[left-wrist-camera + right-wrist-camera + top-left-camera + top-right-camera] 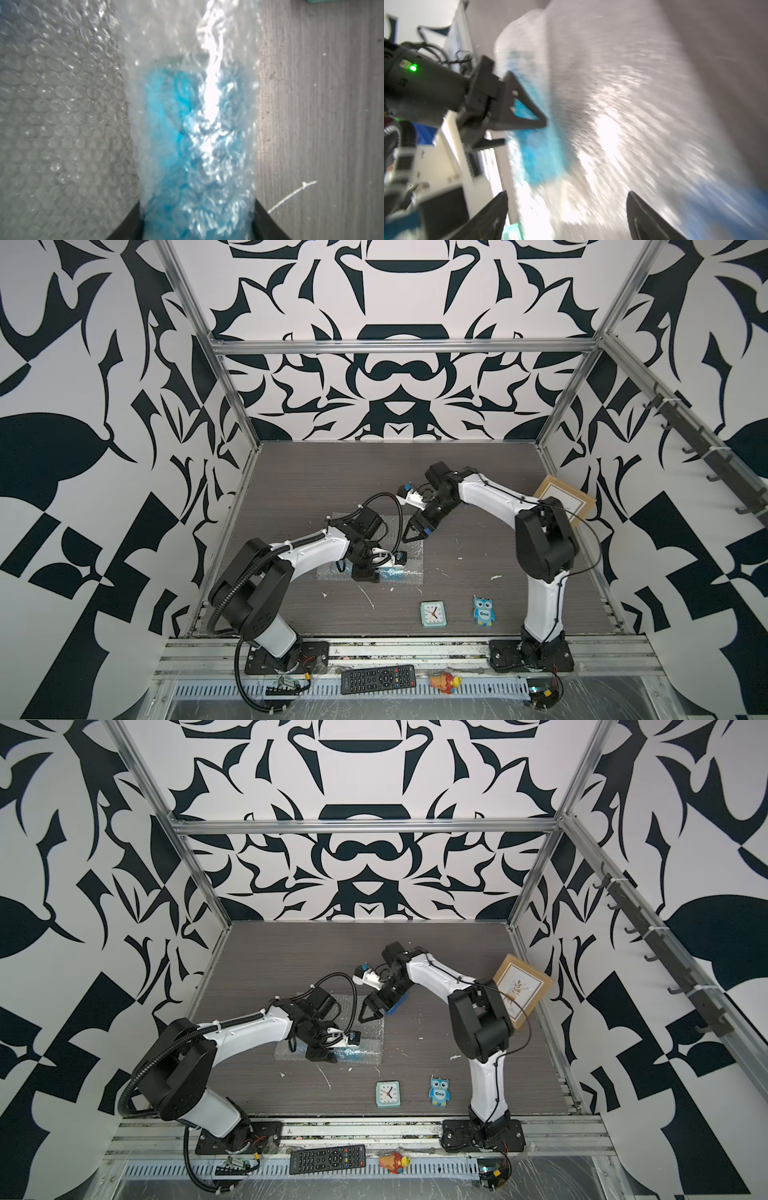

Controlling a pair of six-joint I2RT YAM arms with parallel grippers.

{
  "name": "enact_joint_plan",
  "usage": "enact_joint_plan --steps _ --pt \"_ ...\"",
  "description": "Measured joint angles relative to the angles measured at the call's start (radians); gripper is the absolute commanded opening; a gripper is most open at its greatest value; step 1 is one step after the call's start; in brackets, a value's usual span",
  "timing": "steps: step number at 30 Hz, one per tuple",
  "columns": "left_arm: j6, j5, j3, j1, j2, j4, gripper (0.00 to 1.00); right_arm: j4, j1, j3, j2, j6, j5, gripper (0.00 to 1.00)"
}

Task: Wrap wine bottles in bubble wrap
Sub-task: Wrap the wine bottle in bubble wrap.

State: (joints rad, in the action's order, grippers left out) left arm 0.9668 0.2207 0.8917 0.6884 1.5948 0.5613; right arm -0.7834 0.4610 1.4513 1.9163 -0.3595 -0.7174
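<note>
**Blue bottle tucked in bubble wrap**

The left gripper pinches the bottle through the bubble wrap. The bottle lies on its side on the counter, at the sheet's front edge. The right gripper hangs above the sheet — fingers spread wide, holding nothing.

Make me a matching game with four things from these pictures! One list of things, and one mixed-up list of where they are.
Things
1. wine bottle
2. clock
3. picture frame
4. remote control

Places
A. propped against the side wall on the robot's right
B. off the table, on the metal rail by the arms' bases
C. covered in bubble wrap, between the left gripper's fingers
D. flat on the table, next to the blue owl

Pairs: 1-C, 2-D, 3-A, 4-B
</note>
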Motion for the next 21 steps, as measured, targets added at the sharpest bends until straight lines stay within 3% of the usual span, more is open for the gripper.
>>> enact_joint_plan --steps 4,11,15,21 --pt "-0.025 0.055 0.047 -0.025 0.042 0.090 0.21 0.202 -0.038 -0.234 -0.205 0.079 0.122 0.99" --pt "-0.071 0.154 0.193 -0.071 0.183 0.268 0.21 0.586 0.040 -0.706 -0.661 0.151 0.345 0.99" --pt "-0.096 0.183 0.243 -0.081 0.228 0.335 0.21 0.677 0.220 -0.829 -0.816 0.052 0.509 0.97" --pt "-0.115 0.218 0.294 -0.095 0.275 0.414 0.21 0.748 0.469 -0.859 -0.809 -0.154 0.697 0.92"
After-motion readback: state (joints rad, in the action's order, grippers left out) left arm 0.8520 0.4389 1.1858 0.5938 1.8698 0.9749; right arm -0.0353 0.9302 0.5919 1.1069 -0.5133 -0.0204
